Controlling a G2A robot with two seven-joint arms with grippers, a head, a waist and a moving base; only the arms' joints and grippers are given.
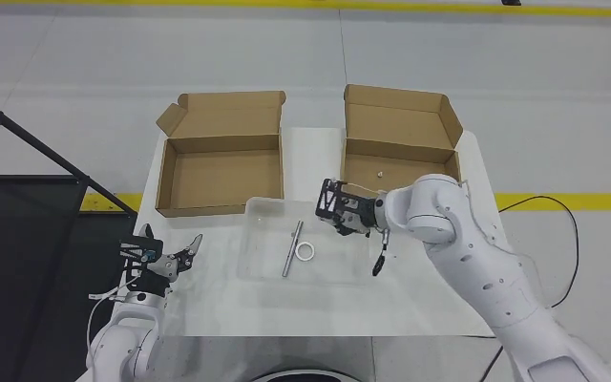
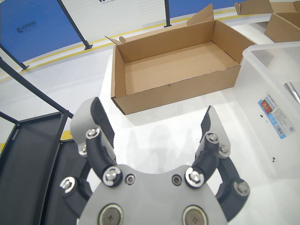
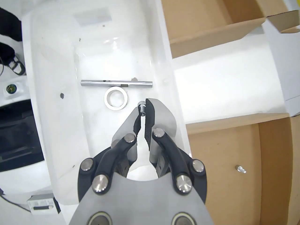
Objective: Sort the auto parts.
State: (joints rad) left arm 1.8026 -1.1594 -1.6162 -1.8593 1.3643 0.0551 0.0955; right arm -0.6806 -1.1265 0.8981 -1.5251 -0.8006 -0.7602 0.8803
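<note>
Right gripper [image 1: 329, 202] up top, hanging over the clear bin [image 1: 258, 205], with the rod [image 1: 292, 248] and ring [image 1: 305, 252] side by side inside. Left wrist: left gripper [image 2: 153, 111] spread wide over the table [image 2: 164, 139], near the left box [image 2: 178, 80]. Right wrist: fingers pinching a small bolt [image 3: 141, 106] above the bin; another bolt [image 3: 240, 169] lies in the right box [image 3: 269, 188].

Bare desk [image 1: 313, 160] runs free between left box [image 1: 224, 181] and right box [image 1: 401, 124]. The clear bin [image 1: 263, 215] walls in the rod [image 1: 292, 248] and ring [image 1: 305, 251], open from above.
</note>
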